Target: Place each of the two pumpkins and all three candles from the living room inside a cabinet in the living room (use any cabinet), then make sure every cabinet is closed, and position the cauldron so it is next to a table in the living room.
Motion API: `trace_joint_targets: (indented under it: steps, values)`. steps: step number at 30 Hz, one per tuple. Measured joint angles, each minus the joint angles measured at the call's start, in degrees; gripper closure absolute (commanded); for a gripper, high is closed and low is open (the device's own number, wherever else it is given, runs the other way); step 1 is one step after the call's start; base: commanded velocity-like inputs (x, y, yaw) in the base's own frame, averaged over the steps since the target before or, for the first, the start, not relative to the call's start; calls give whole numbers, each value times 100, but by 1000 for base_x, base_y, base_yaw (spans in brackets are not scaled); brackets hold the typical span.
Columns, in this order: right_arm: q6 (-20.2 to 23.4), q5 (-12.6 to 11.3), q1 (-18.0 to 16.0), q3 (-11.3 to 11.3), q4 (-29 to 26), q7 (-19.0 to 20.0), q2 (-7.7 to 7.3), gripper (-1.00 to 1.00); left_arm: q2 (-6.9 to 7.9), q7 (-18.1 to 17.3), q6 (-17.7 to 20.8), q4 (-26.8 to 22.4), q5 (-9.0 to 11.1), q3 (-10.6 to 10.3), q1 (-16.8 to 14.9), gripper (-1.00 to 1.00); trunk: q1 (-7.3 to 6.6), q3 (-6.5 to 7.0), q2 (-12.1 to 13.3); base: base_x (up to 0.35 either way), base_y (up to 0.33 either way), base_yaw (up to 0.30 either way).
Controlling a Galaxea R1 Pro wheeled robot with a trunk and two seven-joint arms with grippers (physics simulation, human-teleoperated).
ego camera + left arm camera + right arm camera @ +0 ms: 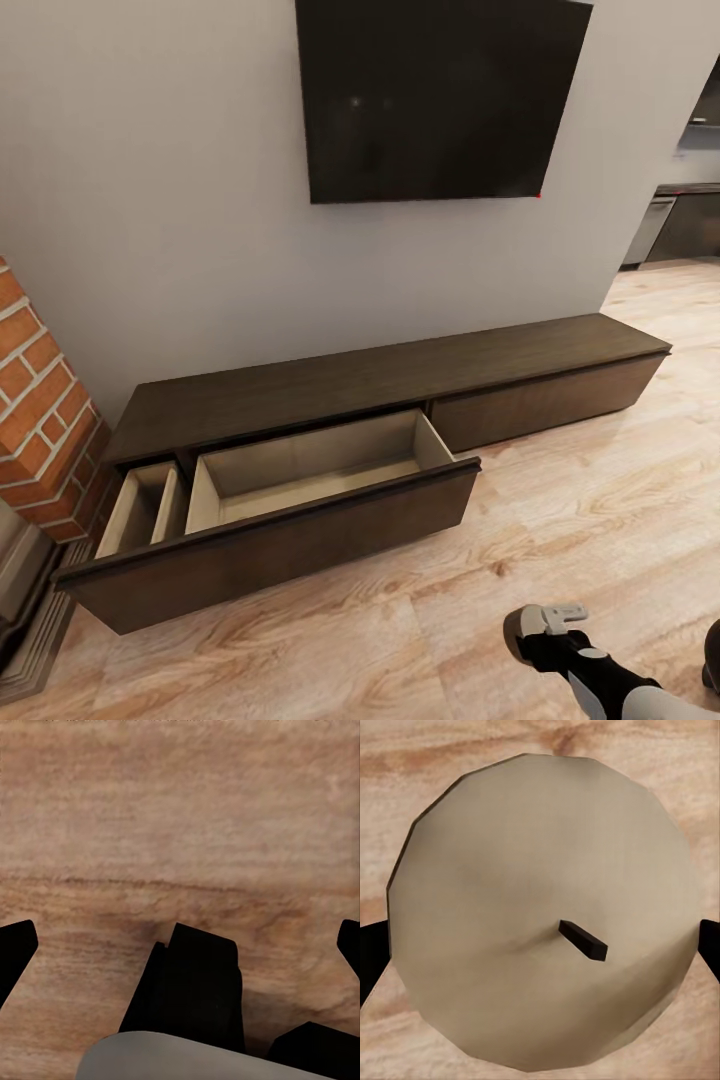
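- The cabinet (400, 385) runs long and low along the grey wall, from about nine o'clock out towards two o'clock in the head view.
- Its big drawer (300, 480) stands pulled right out, pale beige inside, nothing in it that I can see; a narrow side compartment (140, 505) sits just beside it, at the brick end.
- The right-hand drawer front (545, 400) is flush and closed.
- The brick fireplace (40, 420) crowds the cabinet's left end at nine o'clock, touching close to the open drawer front.
- A dark TV (440, 95) hangs on the wall at twelve o'clock, above the cabinet top.
- The right gripper (540, 945) grips a candle (544, 915), dark fingers (371, 952) at either side of its flat beige top, a short black wick showing.
- The left gripper (180, 945) hangs over bare wooden floor (180, 817), fingertips spread wide with nothing between them.
- An arm (575, 655) shows low at five o'clock, over the floor well clear of the drawer.
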Motion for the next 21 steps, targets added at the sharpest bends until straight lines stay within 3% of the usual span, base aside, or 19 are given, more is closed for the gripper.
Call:
trace_joint_targets:
  steps: [12,21]
  values:
    - [-6,6,-67,3,-9,0,17,100,1,7,-199,-2,44,43,-8,-100,0,0,0,0,0,0]
    - [-5,22,-48,22,18,0,45,100,4,7,-211,-2,44,35,-9,-100,-197,161,359,0,0,0]
